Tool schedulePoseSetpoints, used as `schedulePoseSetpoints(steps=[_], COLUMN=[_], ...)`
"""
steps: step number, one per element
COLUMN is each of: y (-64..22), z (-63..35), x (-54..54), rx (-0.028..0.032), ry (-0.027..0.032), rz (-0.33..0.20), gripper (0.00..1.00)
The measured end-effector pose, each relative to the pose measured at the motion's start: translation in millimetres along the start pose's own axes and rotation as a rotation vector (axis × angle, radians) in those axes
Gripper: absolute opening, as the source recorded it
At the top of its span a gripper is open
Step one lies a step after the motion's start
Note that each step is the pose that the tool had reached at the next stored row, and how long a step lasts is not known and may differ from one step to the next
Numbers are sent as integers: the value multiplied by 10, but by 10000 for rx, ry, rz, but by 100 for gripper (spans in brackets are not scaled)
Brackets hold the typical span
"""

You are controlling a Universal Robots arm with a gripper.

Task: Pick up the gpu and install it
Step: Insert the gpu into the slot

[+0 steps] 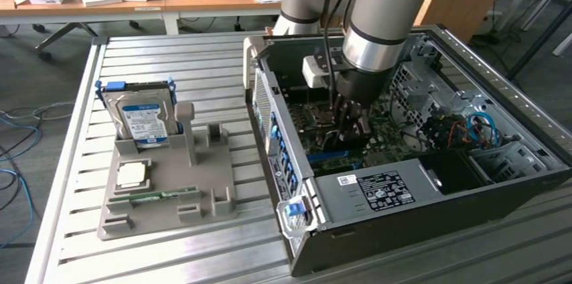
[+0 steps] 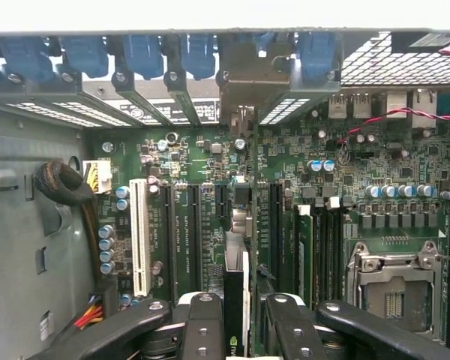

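Pinches the graphics card [image 2: 238, 285] edge-on in the gripper [image 1: 350, 123] over the motherboard [image 2: 202, 150], three o'clock from the hard drive [image 1: 143, 116] in the exterior view.

Arm [image 1: 386, 3] posed vertically, wrist [image 1: 377, 46] pointing straight down; gripper [image 1: 347, 126] partly closed, both black fingers [image 2: 202, 326] clamping the gpu [image 2: 235, 319] edge-on between them.

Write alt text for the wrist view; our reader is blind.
The gripper holds the gpu edge-on above the black slots of a green motherboard inside a computer case. The card's metal bracket points toward a row of blue clips on the case wall.
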State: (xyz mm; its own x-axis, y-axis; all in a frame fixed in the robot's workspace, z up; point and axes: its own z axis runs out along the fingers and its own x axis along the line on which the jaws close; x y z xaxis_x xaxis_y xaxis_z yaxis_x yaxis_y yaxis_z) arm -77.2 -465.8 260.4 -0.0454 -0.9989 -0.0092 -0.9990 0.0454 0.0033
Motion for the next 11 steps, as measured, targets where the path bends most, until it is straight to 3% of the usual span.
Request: schedulePoseSetpoints(steps=[11], y=[3], z=[26], x=[-29], rx=[1], ry=[-7], rz=[0], gripper=[26])
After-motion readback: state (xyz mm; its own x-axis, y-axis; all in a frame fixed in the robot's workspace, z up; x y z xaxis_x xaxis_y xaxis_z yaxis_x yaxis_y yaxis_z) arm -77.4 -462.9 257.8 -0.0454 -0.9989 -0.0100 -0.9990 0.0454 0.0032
